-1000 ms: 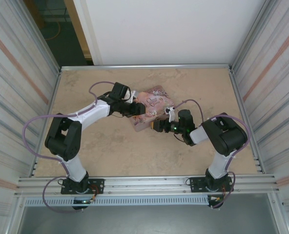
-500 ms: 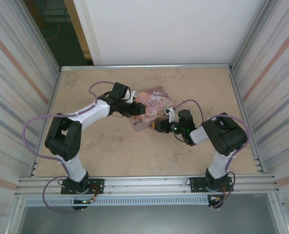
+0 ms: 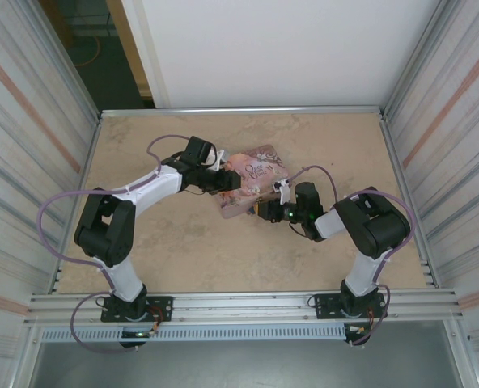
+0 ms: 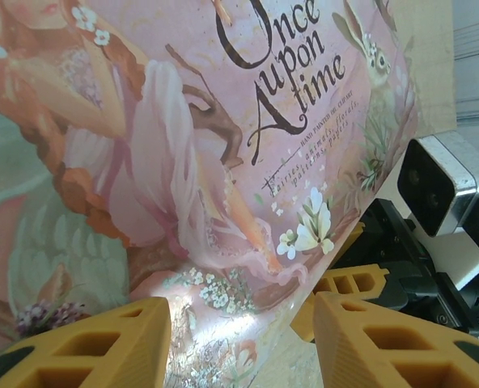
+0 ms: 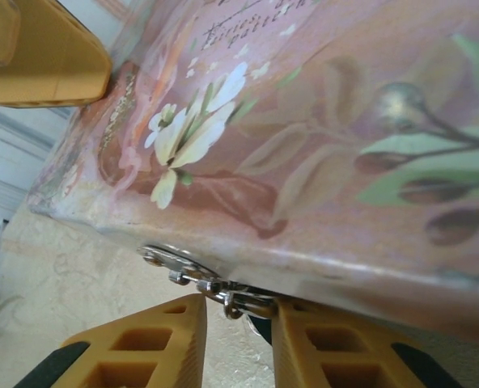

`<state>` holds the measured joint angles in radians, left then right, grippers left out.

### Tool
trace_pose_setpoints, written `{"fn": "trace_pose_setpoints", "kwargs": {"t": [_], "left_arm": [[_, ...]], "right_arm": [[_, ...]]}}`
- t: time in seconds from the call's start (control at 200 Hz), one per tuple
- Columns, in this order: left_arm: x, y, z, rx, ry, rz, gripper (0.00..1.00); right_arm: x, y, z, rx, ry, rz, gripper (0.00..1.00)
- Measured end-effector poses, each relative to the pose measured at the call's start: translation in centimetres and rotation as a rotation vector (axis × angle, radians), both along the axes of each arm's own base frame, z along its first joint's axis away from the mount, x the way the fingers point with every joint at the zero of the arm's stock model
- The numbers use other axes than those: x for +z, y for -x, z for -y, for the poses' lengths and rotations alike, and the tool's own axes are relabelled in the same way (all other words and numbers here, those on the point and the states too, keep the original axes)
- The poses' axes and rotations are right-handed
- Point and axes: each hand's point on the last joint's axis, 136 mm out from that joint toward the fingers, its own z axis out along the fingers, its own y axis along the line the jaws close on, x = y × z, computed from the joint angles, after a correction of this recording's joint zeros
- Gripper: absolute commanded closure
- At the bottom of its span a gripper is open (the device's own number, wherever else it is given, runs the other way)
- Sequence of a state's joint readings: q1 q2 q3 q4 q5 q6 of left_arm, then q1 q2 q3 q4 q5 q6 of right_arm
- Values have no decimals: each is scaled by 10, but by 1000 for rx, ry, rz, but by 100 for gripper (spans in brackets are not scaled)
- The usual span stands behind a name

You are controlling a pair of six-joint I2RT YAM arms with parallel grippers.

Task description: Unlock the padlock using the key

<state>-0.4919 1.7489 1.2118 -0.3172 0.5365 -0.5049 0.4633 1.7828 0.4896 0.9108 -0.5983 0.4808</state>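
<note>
Apparently padlock (image 5: 258, 322) (axis unclear) sits against tin's (image 5: 345, 162) edge.

My left arm (image 3: 154, 190) has a white link between black joints. My right arm (image 3: 375, 223) is mostly black, with a green light (image 3: 288, 213) near the wrist. Lilac cables (image 3: 49, 212) loop along both. My fingers (image 4: 94, 352) are yellow-orange plastic with ribbed cut-outs. My bases (image 3: 130, 308) are black.

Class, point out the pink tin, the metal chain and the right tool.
pink tin (image 4: 183, 162): left wrist view, on its illustrated face.
metal chain (image 5: 192, 277): right wrist view, on a link below the tin's edge.
right tool (image 5: 238, 315): right wrist view, midway between its yellow fingertips.
</note>
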Motion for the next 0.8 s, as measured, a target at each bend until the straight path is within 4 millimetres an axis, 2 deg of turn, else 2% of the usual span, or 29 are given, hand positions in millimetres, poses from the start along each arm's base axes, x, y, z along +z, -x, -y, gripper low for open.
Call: {"fn": "trace_pose_setpoints", "kwargs": {"t": [0.386, 0.802], "left_arm": [[-1, -1, -1, 10, 0, 0, 50], [0, 0, -2, 17, 17, 28, 50]], "right_arm": [[-4, -2, 3, -23, 17, -8, 100], [-4, -1, 6, -51, -1, -18, 100]]}}
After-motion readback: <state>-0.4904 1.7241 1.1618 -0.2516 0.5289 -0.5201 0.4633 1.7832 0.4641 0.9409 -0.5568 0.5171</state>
